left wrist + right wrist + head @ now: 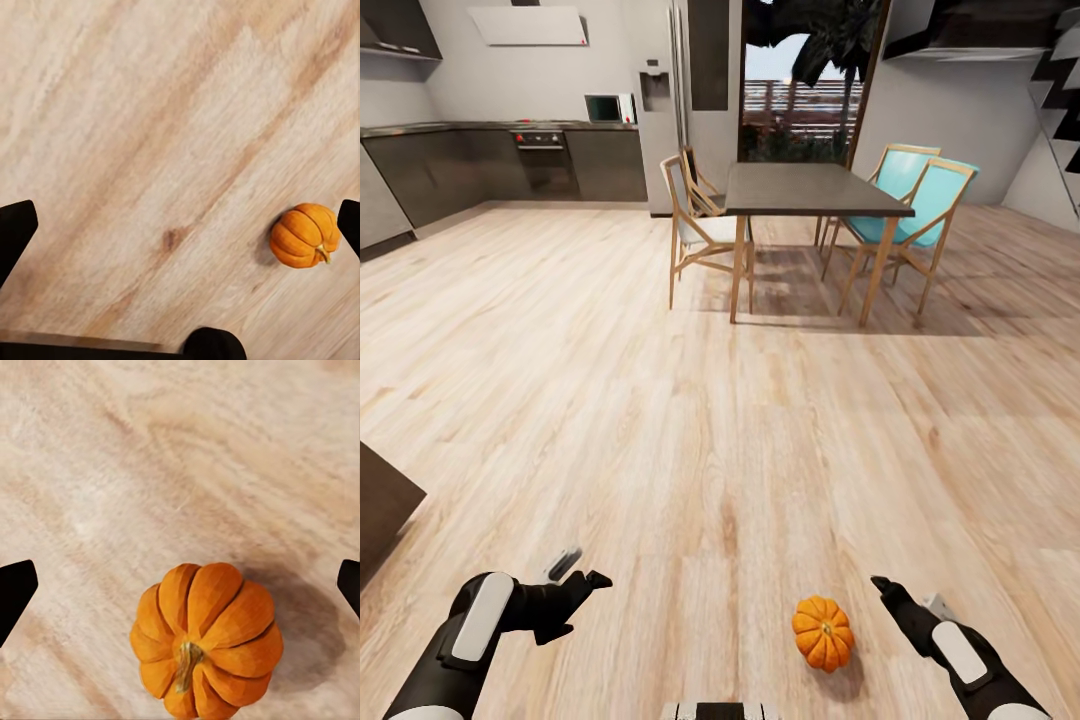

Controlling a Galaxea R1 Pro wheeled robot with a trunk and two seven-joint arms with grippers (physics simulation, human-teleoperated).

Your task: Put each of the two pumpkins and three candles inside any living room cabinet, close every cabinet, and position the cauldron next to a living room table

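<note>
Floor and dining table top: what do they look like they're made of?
Floor: pale wood planks or laminate, matte; visible grain, knots and plank seams. Dining table: dark, flat, smooth top, possibly painted wood or composite, can't tell which; its legs look like light natural wood.

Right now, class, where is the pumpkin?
In the head view the pumpkin lies on the wooden floor, just inside the right gripper.

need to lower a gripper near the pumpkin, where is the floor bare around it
Bare floor runs between the left gripper and the pumpkin, and ahead up to the table. Tightest spot: between pumpkin and right gripper.
</note>
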